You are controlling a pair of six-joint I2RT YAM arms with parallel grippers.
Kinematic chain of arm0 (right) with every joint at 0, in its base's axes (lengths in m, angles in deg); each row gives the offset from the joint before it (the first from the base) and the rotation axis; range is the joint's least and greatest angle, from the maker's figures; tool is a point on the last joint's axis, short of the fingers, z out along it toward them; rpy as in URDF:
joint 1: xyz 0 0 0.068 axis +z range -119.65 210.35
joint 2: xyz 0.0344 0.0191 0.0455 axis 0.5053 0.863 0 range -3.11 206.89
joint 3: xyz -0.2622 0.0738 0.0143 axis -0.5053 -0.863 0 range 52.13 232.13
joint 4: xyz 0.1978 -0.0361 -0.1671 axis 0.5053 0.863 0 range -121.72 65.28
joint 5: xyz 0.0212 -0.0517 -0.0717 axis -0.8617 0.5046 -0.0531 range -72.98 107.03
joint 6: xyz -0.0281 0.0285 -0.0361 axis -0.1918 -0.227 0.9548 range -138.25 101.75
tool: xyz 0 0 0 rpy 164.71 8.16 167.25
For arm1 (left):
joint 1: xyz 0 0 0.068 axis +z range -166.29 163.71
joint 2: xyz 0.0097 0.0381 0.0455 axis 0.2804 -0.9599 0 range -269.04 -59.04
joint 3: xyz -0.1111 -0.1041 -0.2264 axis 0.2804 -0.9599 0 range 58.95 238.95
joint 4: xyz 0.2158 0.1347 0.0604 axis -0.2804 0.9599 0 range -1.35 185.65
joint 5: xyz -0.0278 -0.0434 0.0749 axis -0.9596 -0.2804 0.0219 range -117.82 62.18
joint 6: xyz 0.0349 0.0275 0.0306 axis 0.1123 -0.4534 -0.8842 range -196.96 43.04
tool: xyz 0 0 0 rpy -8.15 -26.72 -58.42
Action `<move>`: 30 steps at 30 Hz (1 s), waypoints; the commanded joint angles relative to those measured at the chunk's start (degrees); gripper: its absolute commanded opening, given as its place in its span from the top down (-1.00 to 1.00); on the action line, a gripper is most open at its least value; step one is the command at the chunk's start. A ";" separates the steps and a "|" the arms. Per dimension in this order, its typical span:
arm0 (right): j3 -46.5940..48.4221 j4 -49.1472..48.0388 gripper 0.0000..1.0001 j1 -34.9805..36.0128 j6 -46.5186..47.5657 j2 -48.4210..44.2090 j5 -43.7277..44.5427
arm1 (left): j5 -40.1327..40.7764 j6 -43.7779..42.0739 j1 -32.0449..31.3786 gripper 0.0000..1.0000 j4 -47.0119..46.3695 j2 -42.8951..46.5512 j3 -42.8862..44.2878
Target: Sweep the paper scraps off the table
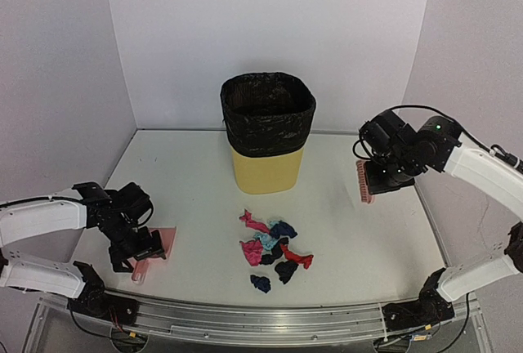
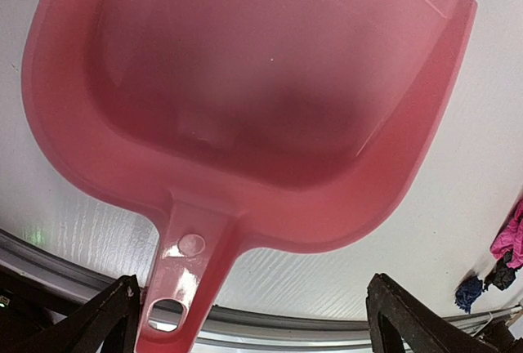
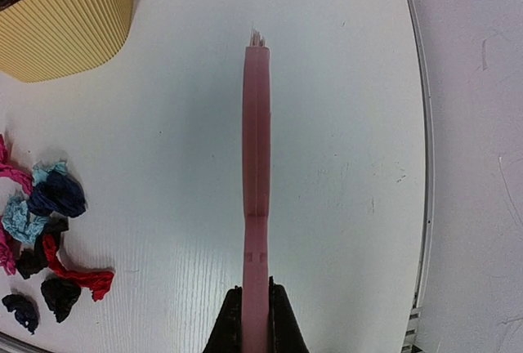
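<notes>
The paper scraps (image 1: pixel 274 251), in pink, red, black, navy and light blue, lie heaped on the white table (image 1: pixel 368 247) in front of the bin. They also show at the left of the right wrist view (image 3: pixel 49 222) and at the right edge of the left wrist view (image 2: pixel 507 247). My left gripper (image 1: pixel 140 253) is open just above a pink dustpan (image 1: pixel 166 241) at the near left. Its fingers straddle the dustpan's handle (image 2: pixel 181 279) without touching it. My right gripper (image 1: pixel 382 177) is shut on a pink brush (image 3: pixel 256 149), held above the table at the right, apart from the scraps.
A yellow bin with a black bag liner (image 1: pixel 267 136) stands at the middle back, also in the right wrist view (image 3: pixel 65 18). White walls enclose the table. A metal rail (image 1: pixel 245 320) runs along the front edge.
</notes>
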 commanded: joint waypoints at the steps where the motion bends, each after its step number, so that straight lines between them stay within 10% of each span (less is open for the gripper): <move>1: -0.50 -0.97 1.00 -0.17 -0.01 -2.53 1.05 | -0.97 -1.51 0.23 -0.89 -1.27 -0.03 0.21; 30: -3.22 -1.28 1.00 -0.18 -1.74 -6.64 0.70 | -6.77 -5.81 0.16 -0.18 -0.47 -2.32 -0.95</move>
